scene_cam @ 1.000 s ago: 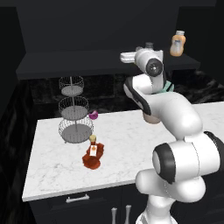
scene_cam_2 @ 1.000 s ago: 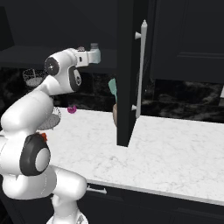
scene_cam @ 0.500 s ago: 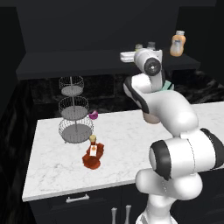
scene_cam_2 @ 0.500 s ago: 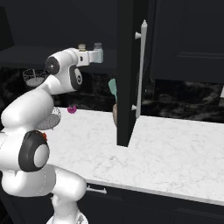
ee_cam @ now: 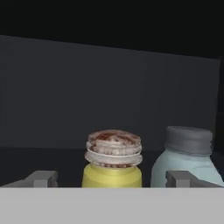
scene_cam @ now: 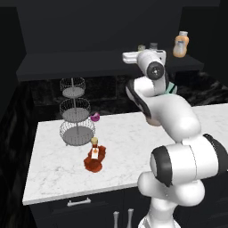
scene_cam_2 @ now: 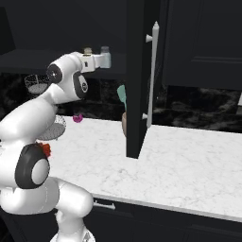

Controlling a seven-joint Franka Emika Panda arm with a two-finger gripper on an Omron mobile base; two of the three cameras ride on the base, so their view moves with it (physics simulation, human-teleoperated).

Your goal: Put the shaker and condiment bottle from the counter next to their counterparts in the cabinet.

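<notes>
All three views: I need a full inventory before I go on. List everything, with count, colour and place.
shaker: one, yellow-green with brownish cap, on the cabinet shelf, between the open fingertips.
pale shaker: one, blue-grey with grey cap, on the shelf beside the shaker.
orange bottle: one, white cap, on the shelf further right.
condiment bottle: one, red-brown, yellowish cap, lying on the counter by the basket stand.
wire basket stand: one, grey, three tiers, on the counter.
small purple thing: one, behind the stand.
cabinet door: one, dark, standing open.
gripper: one, open, at the shelf.
</notes>
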